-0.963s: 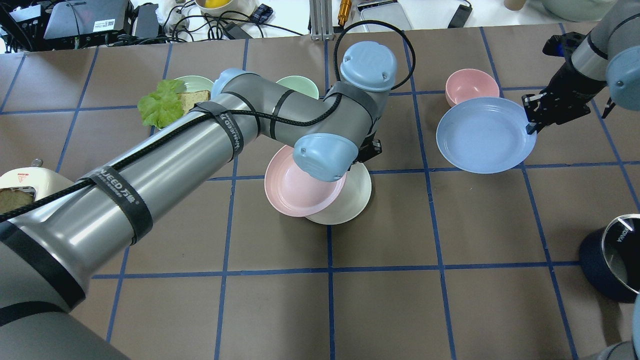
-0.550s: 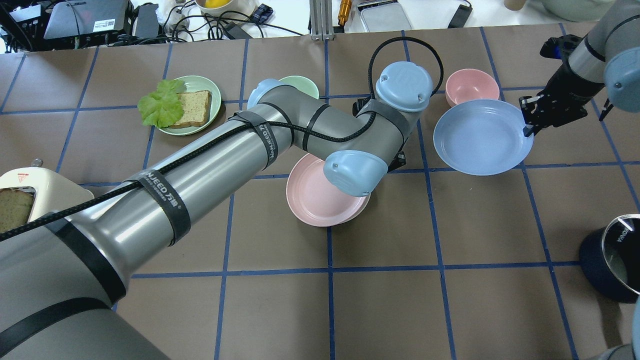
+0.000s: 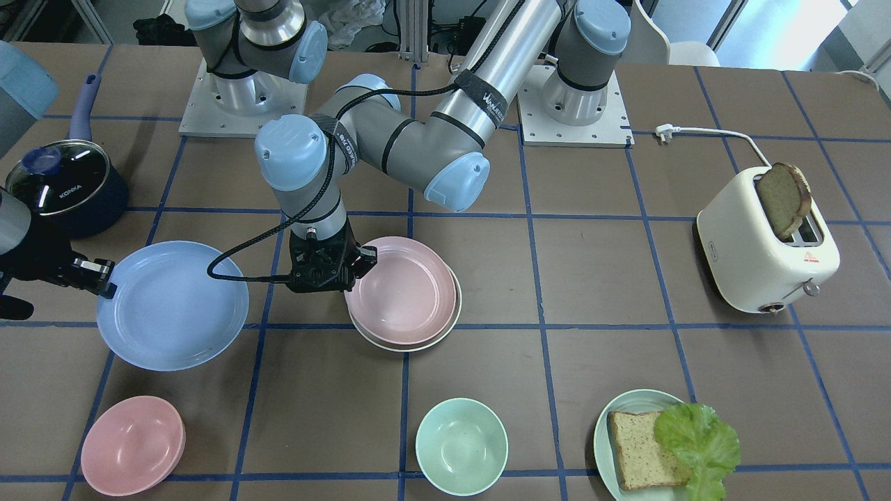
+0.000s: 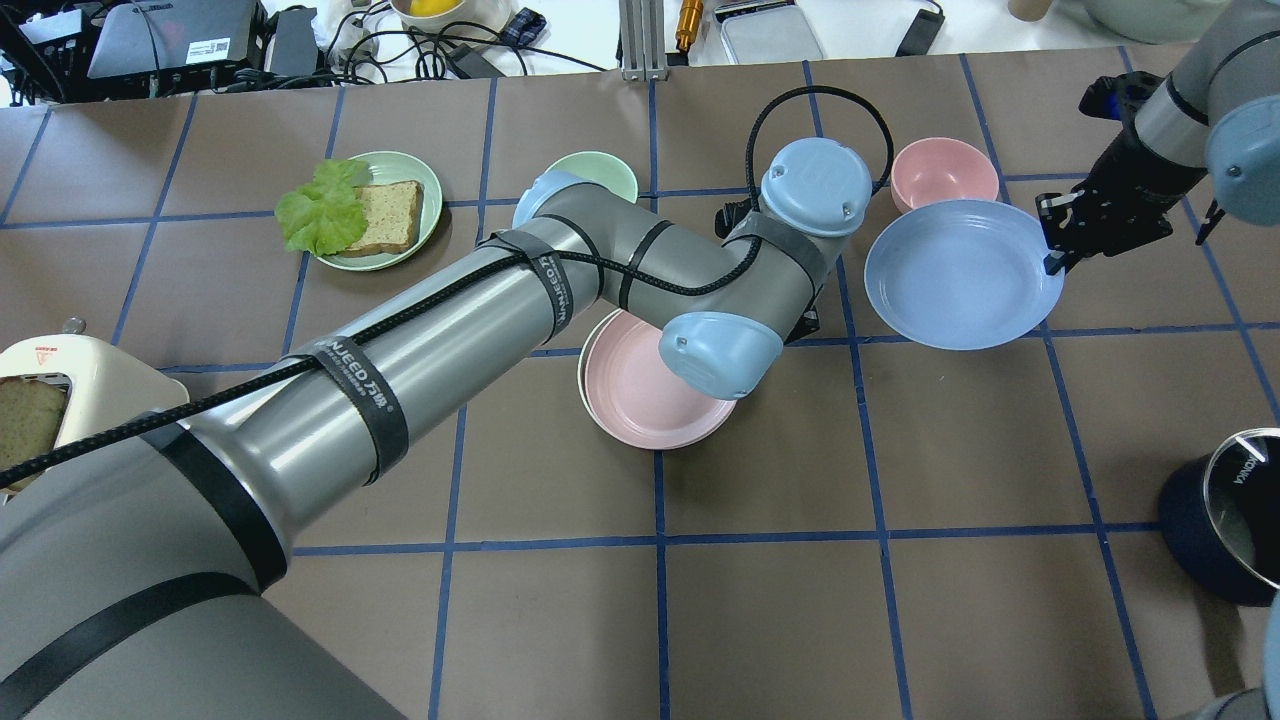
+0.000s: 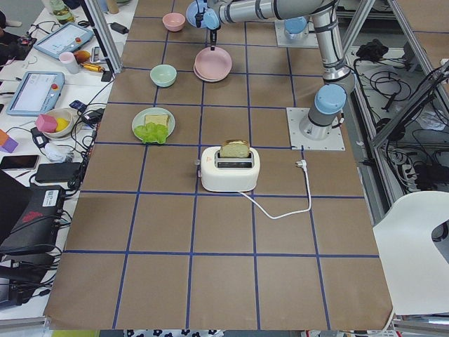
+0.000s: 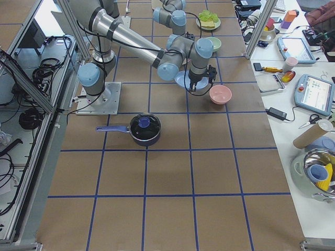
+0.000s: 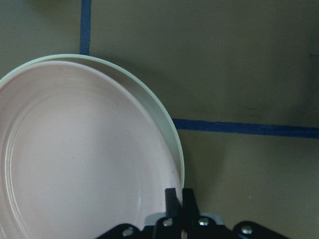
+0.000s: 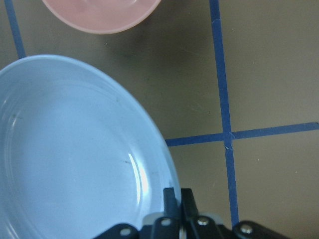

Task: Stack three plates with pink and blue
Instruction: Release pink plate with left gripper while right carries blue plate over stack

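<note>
Left gripper [image 7: 179,200]: its two fingers are opening at the rim of the pink plate [image 7: 75,159], one finger inside the rim and one outside.
Pink plate: it lies inside the cream plate [image 7: 149,99], near the middle of the table [image 3: 626,278]. It sits a little off-centre, so a crescent of cream rim [image 3: 456,306] shows on the side away from the fingers. The fingers are on the edge that faces the blue plate.
Left arm: the wrist stands upright over the plate's edge [image 3: 346,268]. In the overhead view the elbow joint covers the gripper and part of the pink plate [image 4: 635,395].
Right gripper [image 8: 178,200]: its fingers are pinched tight on the rim of the blue plate [image 8: 65,164].
Blue plate: it is held by its outer edge [image 4: 1055,262], on the side away from the stack. It is well apart from the pink plate and looks slightly tilted [image 3: 174,306]. Whether it is clear of the table I cannot tell.
Pink bowl [image 4: 943,172]: just beside the blue plate's far rim.
Mint bowl [image 3: 461,436]: on the operators' side of the stack.
Green plate [image 3: 605,424]: carries bread and lettuce, further along from the mint bowl.
Toaster [image 3: 759,257]: at the table's left end, with a slice standing in it.
Dark pot [image 3: 66,188]: lidded, near the right arm.
</note>
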You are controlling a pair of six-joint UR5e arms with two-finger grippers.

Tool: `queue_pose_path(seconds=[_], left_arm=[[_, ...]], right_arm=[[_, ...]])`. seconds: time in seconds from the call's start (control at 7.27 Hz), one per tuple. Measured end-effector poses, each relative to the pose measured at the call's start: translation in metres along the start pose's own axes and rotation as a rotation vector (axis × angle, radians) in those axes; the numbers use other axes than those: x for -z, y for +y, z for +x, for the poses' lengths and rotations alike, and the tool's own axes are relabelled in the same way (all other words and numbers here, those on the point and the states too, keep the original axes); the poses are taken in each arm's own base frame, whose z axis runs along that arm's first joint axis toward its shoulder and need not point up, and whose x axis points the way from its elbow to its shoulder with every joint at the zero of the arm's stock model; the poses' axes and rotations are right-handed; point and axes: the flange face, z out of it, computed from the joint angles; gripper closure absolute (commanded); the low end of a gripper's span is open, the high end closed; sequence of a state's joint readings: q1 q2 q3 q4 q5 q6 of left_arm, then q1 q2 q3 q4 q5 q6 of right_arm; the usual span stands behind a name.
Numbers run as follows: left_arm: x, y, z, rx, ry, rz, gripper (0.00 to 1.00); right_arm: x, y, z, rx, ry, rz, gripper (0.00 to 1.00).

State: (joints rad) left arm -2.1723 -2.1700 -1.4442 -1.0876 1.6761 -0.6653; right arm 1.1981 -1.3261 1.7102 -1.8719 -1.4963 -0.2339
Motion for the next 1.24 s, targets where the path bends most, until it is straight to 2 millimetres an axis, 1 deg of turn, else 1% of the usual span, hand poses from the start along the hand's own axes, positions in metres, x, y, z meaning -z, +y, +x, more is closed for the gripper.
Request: queue_pose_path(seconds=[0.14, 0.28, 0.41, 0.55, 0.69, 0.83, 0.96, 1.1, 1.24], left_arm=[[0.004, -0.004, -0.003, 0.003, 0.007, 0.007, 0.0], [0.015, -0.013, -0.013, 0.006, 0.017, 0.018, 0.0], [0.03, -0.029, -0.034, -0.001, 0.025, 0.023, 0.0], [0.05, -0.049, -0.067, -0.014, 0.037, 0.01, 0.0], [0.072, -0.068, -0.108, -0.028, 0.048, -0.02, 0.0], [0.097, -0.08, -0.153, -0.039, 0.046, -0.055, 0.0], [0.125, -0.084, -0.197, -0.037, 0.038, -0.096, 0.0], [0.154, -0.081, -0.236, -0.027, 0.035, -0.146, 0.0], [0.184, -0.072, -0.266, -0.019, 0.038, -0.187, 0.0]], right_arm=[[0.0, 0.0, -0.001, -0.003, 0.0, 0.0, 1.0], [0.001, 0.0, -0.002, -0.004, 0.0, 0.001, 1.0], [0.0, 0.001, -0.004, -0.012, -0.001, -0.001, 1.0], [-0.002, 0.006, -0.015, -0.022, 0.001, -0.005, 1.0], [-0.005, 0.016, -0.039, -0.032, 0.006, -0.008, 1.0], [-0.01, 0.027, -0.067, -0.052, 0.008, -0.013, 1.0], [-0.015, 0.041, -0.102, -0.064, 0.012, -0.015, 1.0], [-0.023, 0.056, -0.144, -0.064, 0.016, 0.001, 1.0], [-0.038, 0.073, -0.192, -0.067, 0.016, 0.036, 1.0]])
